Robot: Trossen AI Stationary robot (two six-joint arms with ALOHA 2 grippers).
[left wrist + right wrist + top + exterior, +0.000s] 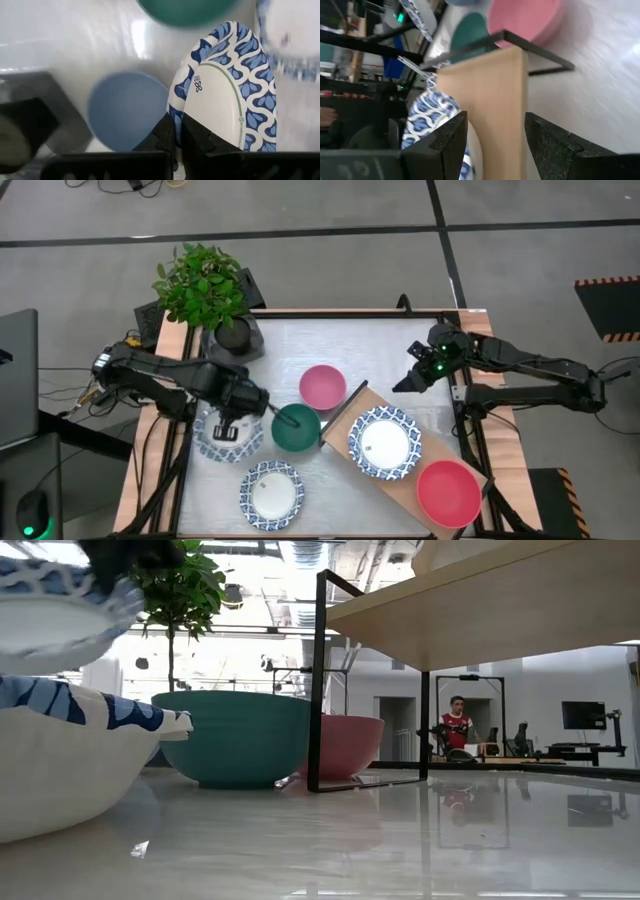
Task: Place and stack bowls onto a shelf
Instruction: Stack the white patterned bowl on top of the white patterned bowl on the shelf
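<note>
Across the white desk [300, 340], the shelf [345, 412] slants through the lower right of the frame, already carrying a patterned bowl [384, 442] and a red bowl [448, 491]. Left of centre, the left hand [232, 423] is clamped on the rim of another patterned bowl [227, 95], apparently mid-pickup; next it must carry it towards the pink bowl. At upper right, the right hand [414, 372] waits, fingers apart.

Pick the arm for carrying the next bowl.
Left. Its hand is shut on a patterned bowl's rim, beside the shelf. The right hand hangs open and empty beyond the shelf's far end.
</note>
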